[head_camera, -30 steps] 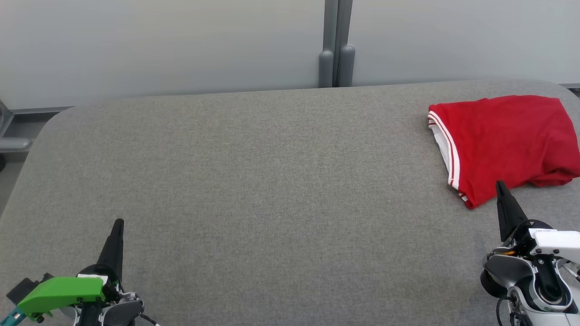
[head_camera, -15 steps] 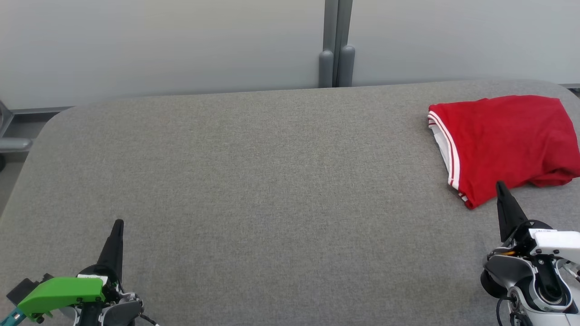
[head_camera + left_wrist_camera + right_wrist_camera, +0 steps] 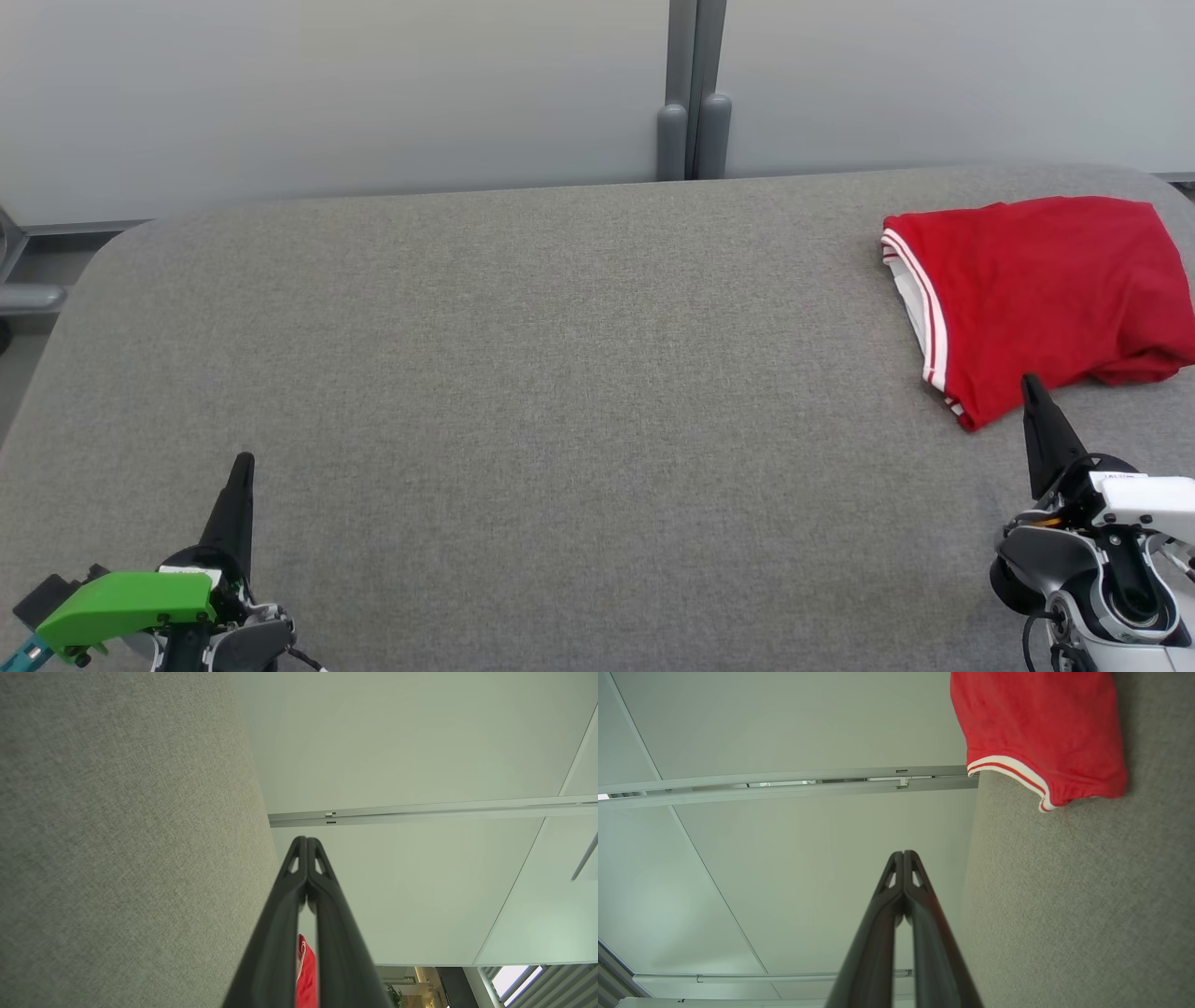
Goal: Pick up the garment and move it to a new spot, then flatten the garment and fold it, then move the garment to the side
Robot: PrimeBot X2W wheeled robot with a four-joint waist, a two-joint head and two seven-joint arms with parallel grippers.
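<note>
Left end effector [image 3: 245, 461] is recorded at the near left of the grey desk [image 3: 560, 373], its fingers pressed together with nothing between them. Right end effector [image 3: 1031, 383] is likewise pressed together and empty at the near right. The red garment [image 3: 1036, 280], trimmed in white stripes, is found folded at the desk's far right, near the right end effector's tip. No change of position is noted against the earlier frames.
</note>
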